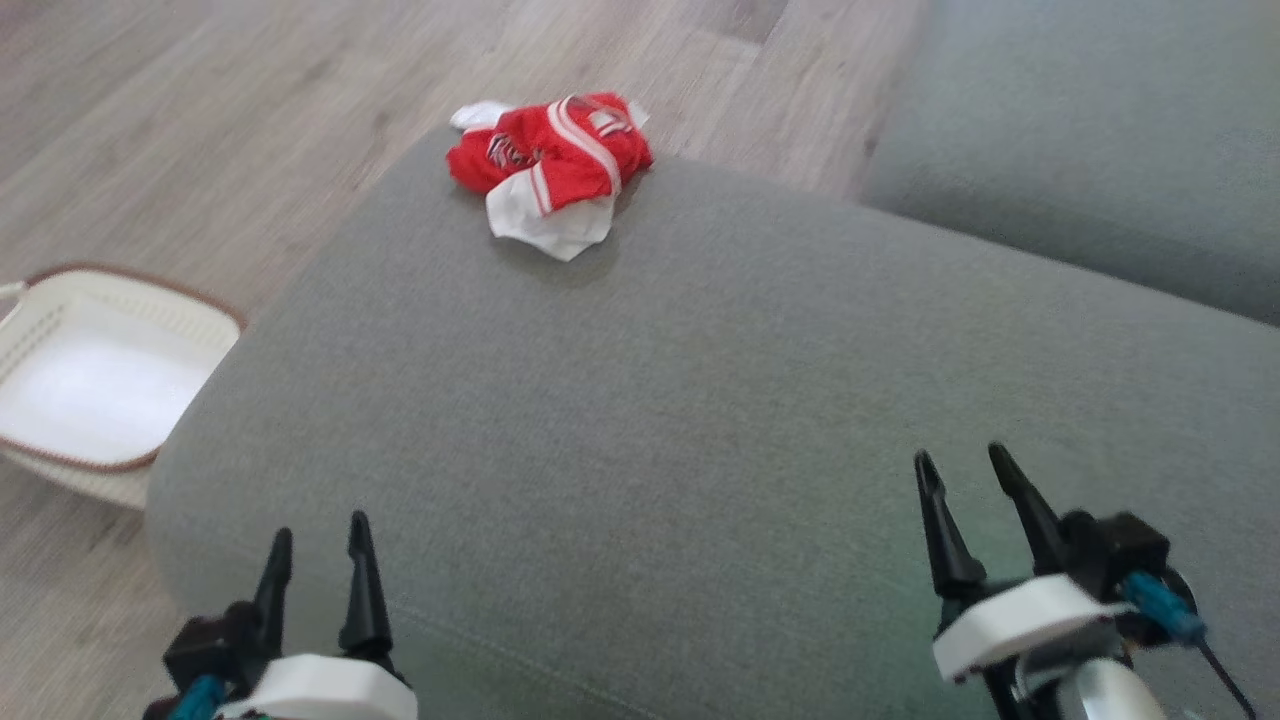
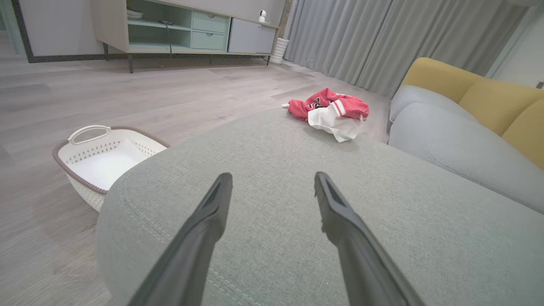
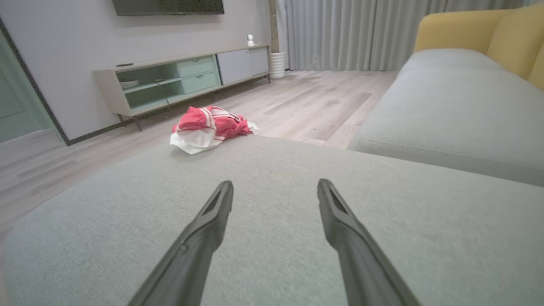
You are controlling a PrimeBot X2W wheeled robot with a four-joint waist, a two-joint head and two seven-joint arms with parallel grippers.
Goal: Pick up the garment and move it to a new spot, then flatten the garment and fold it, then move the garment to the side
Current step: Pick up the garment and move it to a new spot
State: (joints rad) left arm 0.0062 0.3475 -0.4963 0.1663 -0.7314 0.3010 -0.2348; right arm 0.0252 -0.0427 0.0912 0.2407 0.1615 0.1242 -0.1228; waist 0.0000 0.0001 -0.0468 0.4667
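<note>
Looking down in the head view, you see the garment crumpled in a red-and-white heap at the far edge of the grey ottoman, partly over the rim. Your left hand sits at the lower left and your right hand at the lower right. Both have their fingers spread with nothing between them, and both are well apart from the garment. A white basket stands on the floor just beside the ottoman's left side. A grey sofa lies at the upper right.

In the left wrist view, the left hand points across the ottoman with its two dark fingers wide apart and empty. The garment lies ahead and slightly right, at the far rim. The basket is to the left on the floor, with a cabinet and a curtain beyond it.

In the right wrist view, the right hand is likewise spread and holds nothing. The garment lies ahead and to the left on the ottoman's far edge, white cloth lowest and red above. The sofa runs along the right.
</note>
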